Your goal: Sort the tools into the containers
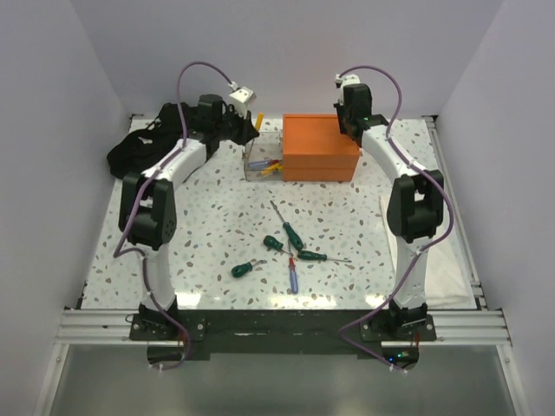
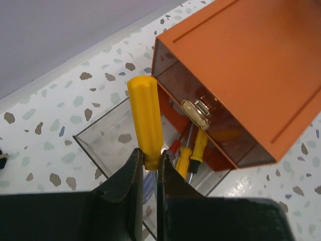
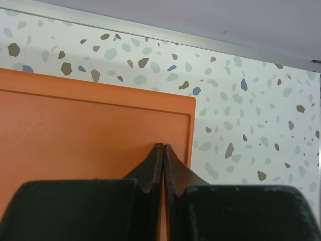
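Note:
My left gripper (image 2: 149,158) is shut on a yellow-handled screwdriver (image 2: 144,118) and holds it handle-forward over the clear plastic bin (image 2: 100,135); in the top view the gripper (image 1: 250,124) is at the bin's (image 1: 253,163) back left. The bin holds yellow (image 2: 199,143) and red (image 2: 174,146) screwdrivers. The orange box (image 2: 251,65) stands right beside the bin. My right gripper (image 3: 163,146) is shut and empty above the orange box's (image 3: 75,130) flat top, near its back right corner (image 1: 351,128). Several green-handled screwdrivers (image 1: 284,227) and a blue one (image 1: 292,274) lie on the mid table.
A black cloth heap (image 1: 143,147) lies at the back left behind my left arm. White walls close the back and sides. A white sheet (image 1: 447,269) lies along the right edge of the speckled table (image 1: 208,234).

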Action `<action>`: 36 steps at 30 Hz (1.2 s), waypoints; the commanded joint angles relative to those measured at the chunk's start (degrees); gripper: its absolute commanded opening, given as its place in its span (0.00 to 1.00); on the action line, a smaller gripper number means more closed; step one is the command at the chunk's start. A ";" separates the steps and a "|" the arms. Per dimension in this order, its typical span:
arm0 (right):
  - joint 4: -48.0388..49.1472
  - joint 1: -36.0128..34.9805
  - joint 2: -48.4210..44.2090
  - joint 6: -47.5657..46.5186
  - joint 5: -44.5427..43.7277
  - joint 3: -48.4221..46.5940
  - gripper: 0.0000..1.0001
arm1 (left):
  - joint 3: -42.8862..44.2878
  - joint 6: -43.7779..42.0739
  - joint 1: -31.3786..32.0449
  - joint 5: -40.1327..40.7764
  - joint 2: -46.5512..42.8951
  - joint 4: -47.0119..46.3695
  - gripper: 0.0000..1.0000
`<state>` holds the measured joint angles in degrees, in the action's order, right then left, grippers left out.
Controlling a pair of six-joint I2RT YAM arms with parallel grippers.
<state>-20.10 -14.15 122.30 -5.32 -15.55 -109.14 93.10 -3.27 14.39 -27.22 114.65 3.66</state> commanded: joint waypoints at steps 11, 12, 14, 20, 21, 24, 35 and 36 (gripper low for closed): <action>-10.75 -0.26 5.31 -0.57 1.14 3.32 0.02 | 11.58 -0.86 2.04 -0.63 12.09 -0.06 0.19; -10.84 -0.26 5.40 -0.57 1.14 3.24 0.02 | 10.97 -1.39 2.13 -0.64 11.91 0.73 0.21; -10.84 -0.35 5.75 -0.48 1.40 2.88 0.02 | 10.44 -1.74 2.13 -0.90 11.48 3.19 0.22; -11.01 -0.70 6.37 -0.30 1.49 2.44 0.02 | 7.97 -2.62 2.22 -0.29 8.75 4.69 0.41; -10.93 -0.79 6.37 -0.30 1.49 2.36 0.02 | 8.15 -2.45 2.22 0.24 8.31 5.21 0.43; -10.93 -0.88 6.20 -0.30 1.40 2.27 0.02 | 8.59 -2.70 2.13 2.87 5.77 7.84 0.51; -10.14 -0.88 5.23 -1.01 0.79 4.38 0.02 | -18.56 -38.08 0.81 -22.25 -19.02 30.92 0.54; -10.22 -0.88 5.23 -1.01 0.96 4.46 0.02 | -18.57 -45.44 0.90 -22.43 -18.85 39.49 0.54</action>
<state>-18.59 -14.59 122.74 -6.59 -16.12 -108.95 76.90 -23.49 15.27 -39.03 97.67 21.41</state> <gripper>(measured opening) 0.028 0.541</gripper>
